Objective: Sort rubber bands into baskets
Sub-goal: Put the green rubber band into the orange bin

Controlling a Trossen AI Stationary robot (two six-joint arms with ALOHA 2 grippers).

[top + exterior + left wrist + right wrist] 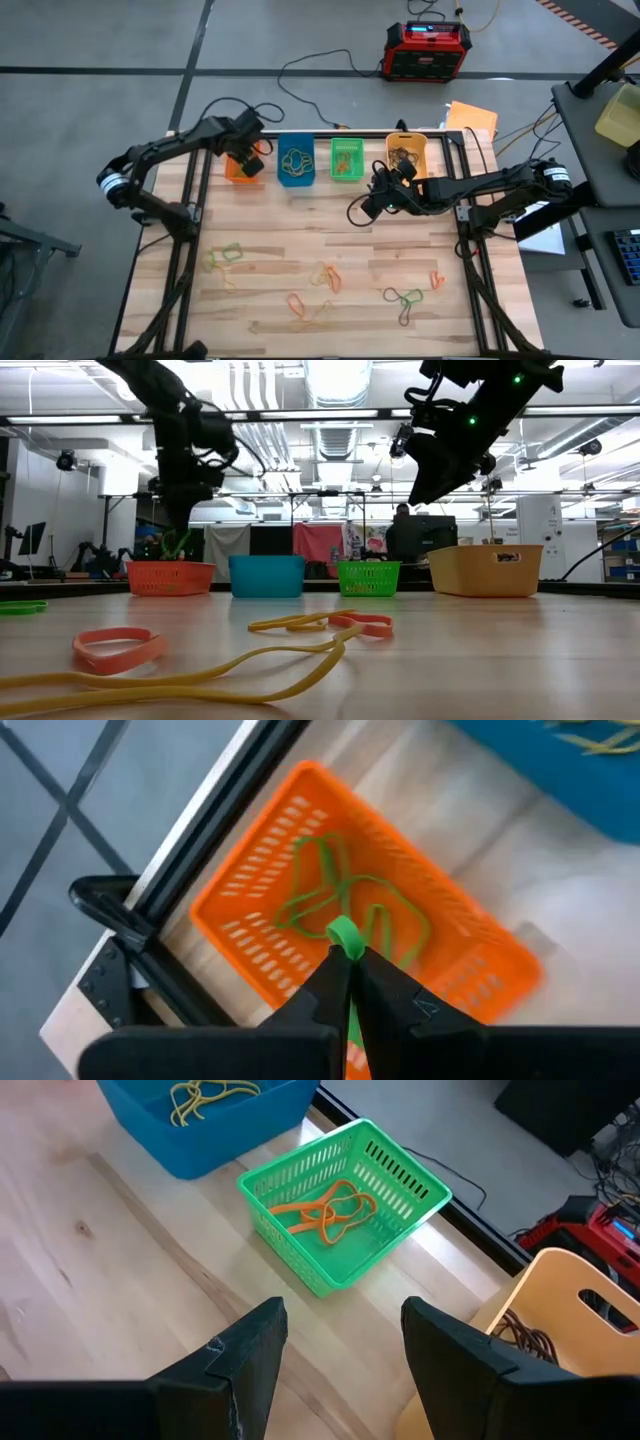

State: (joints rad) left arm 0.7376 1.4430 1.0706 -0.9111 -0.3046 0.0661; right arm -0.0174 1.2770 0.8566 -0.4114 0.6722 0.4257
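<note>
The left hand is pinching a green rubber band right above the orange basket, which sits at about 11 o'clock on the counter. More green bands already lie inside it. So the step now is dropping this one in; the hand only needs to let go. The right hand is partly open and holds nothing, hanging near the green basket and the yellow basket at 1 o'clock. Next, I think, it should reach down to the loose bands lying around 5 o'clock.
</note>
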